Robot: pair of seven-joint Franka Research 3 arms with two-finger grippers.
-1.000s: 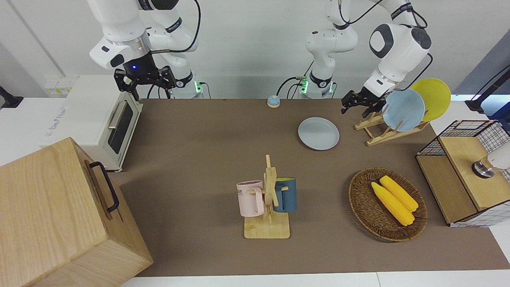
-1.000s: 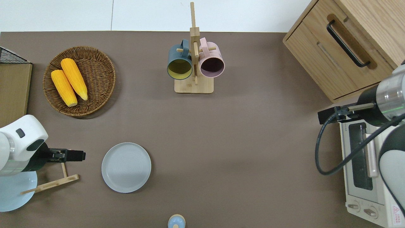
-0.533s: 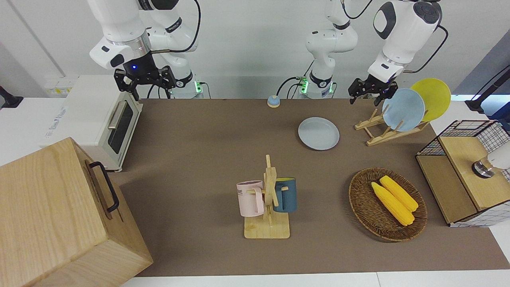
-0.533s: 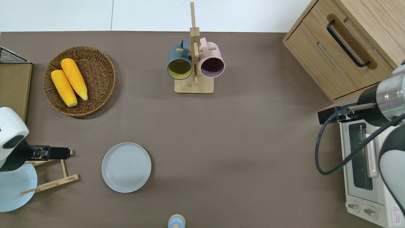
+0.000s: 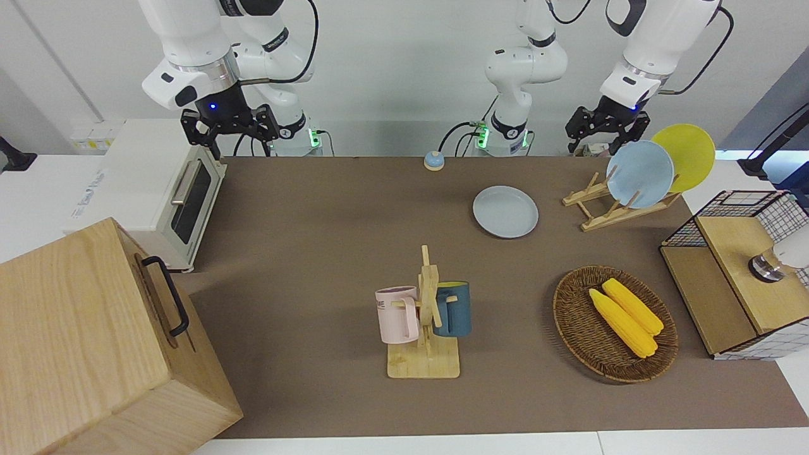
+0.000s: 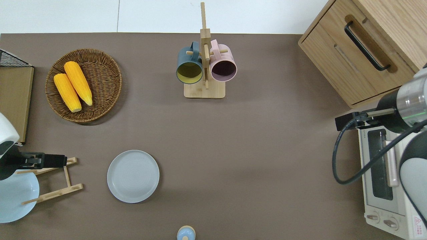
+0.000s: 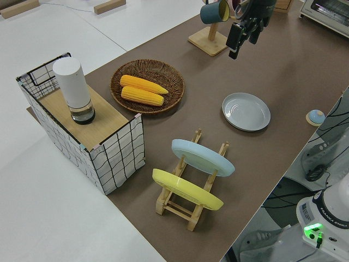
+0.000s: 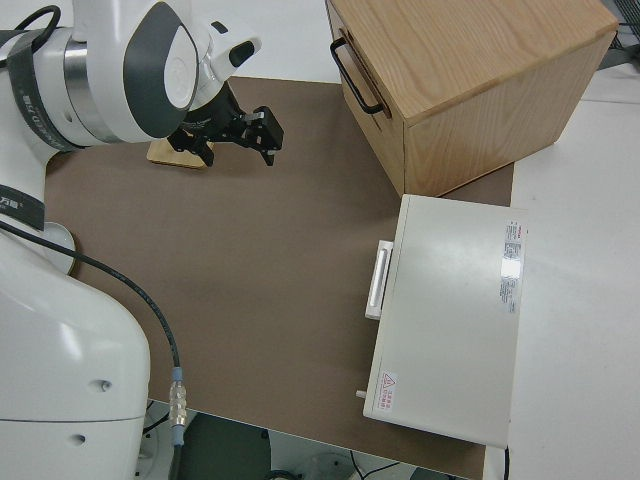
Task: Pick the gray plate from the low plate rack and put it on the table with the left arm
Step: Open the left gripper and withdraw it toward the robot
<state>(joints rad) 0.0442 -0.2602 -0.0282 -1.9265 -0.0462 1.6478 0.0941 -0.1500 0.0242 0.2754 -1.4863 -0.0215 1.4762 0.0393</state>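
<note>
The left arm's small black two-finger gripper point(image 6: 55, 161) is hanging empty over the low rack of light wooden slats point(image 6: 53, 178), fingers apart as far as the front view shows. A round light-blue plate point(image 5: 639, 174) and a round yellow plate point(image 5: 687, 155) are leaning in that rack below it. The round light-gray plate point(image 6: 133, 176) is lying flat on the brown-matted table point(image 6: 233, 140), beside the rack toward the right arm's end. The right arm is parked, gripper point(image 5: 230, 129) spread open.
</note>
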